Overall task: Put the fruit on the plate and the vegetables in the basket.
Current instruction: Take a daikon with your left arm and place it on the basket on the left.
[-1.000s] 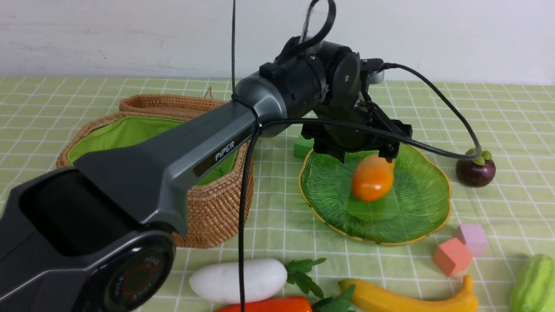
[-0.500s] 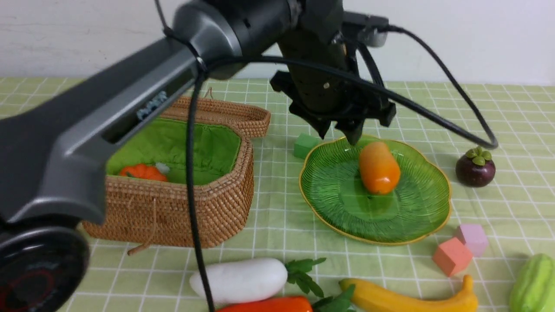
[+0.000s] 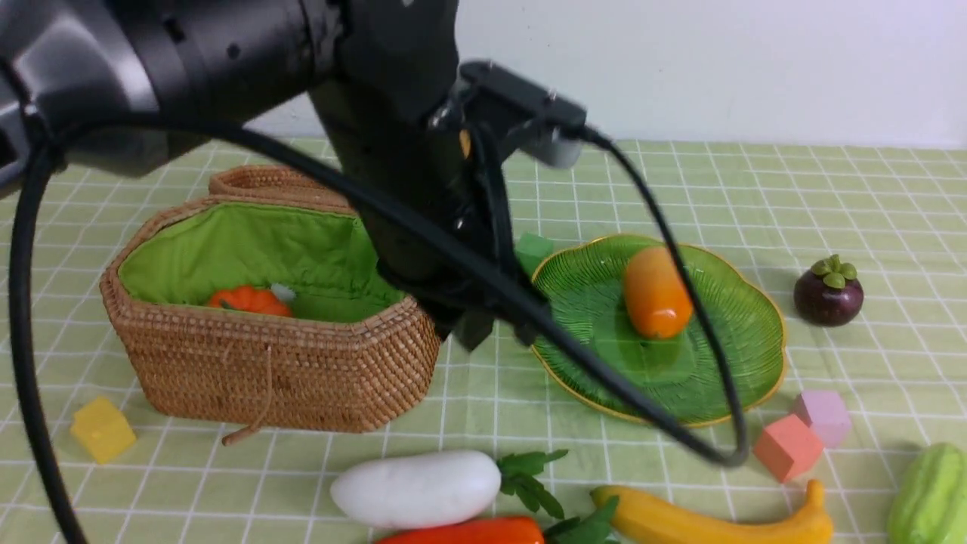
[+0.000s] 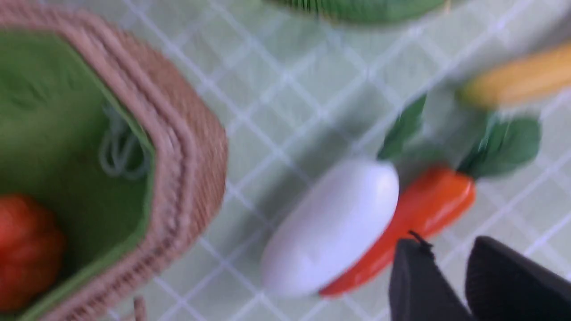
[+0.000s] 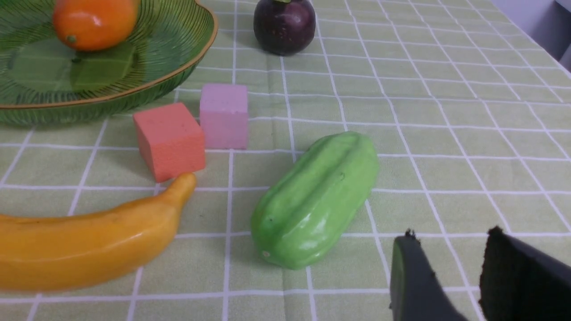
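Note:
The orange-yellow mango (image 3: 656, 291) lies on the green plate (image 3: 748, 370). The mangosteen (image 3: 829, 291) stands to the right of the plate. Along the near edge lie the banana (image 3: 710, 517), white radish (image 3: 415, 487), red-orange carrot (image 3: 468, 533) and green gourd (image 3: 933, 495). The pumpkin (image 3: 249, 301) sits inside the wicker basket (image 3: 264, 370). My left gripper (image 3: 472, 336) hangs between basket and plate, above the radish (image 4: 330, 227); its jaws (image 4: 446, 243) stand narrowly apart and empty. My right gripper (image 5: 450, 236) is open and empty beside the gourd (image 5: 316, 198).
Small cubes lie about: yellow (image 3: 102, 429) left of the basket, green (image 3: 532, 249) behind the plate, salmon (image 3: 787, 447) and lilac (image 3: 823, 414) by the plate's near right. The left arm's cable (image 3: 604, 370) loops over the plate. The basket lid (image 3: 272, 181) lies behind the basket.
My left gripper rose off the plate, leaving the mango there, and swung left and nearer, to between basket and plate. Its jaws narrowed. The arm no longer hides the basket.

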Controlling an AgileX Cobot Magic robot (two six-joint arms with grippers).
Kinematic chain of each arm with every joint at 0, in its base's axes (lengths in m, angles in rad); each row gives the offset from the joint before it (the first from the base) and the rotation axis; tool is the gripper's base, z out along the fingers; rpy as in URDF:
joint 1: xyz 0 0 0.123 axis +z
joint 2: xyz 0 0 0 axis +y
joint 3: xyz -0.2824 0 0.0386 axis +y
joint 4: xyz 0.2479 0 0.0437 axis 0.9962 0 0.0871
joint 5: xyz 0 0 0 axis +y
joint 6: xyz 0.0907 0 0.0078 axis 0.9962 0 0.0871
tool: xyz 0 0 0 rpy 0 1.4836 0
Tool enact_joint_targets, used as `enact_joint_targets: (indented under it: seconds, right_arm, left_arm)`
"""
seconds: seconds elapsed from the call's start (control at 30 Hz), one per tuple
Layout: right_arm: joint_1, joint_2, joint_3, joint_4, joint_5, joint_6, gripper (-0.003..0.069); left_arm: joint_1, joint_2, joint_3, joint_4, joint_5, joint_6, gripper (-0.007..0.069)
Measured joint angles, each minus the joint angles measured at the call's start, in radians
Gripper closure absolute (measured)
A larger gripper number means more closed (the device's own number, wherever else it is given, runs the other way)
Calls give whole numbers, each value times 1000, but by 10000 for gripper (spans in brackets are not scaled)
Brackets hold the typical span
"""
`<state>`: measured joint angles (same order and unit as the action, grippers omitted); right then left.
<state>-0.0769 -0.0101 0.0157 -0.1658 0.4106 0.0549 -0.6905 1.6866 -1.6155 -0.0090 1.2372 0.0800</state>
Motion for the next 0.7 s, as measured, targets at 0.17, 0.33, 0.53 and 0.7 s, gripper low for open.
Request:
enact_joint_targets:
  seconds: [0.17, 0.33, 0.53, 0.7]
  right_arm:
    - [0, 0, 0, 0, 0, 0, 418]
    - [0, 0, 0, 0, 0, 0, 418]
    - [0, 0, 0, 0, 0, 0, 418]
    - [0, 0, 0, 0, 0, 0, 418]
  left_arm:
    - [-1, -2, 180, 9, -34, 145, 169]
    - [-1, 54, 288, 9, -128, 502, -32]
    - [-1, 108, 293, -19, -184, 754, 4]
    - [-3, 113, 293, -23, -279, 770, 83]
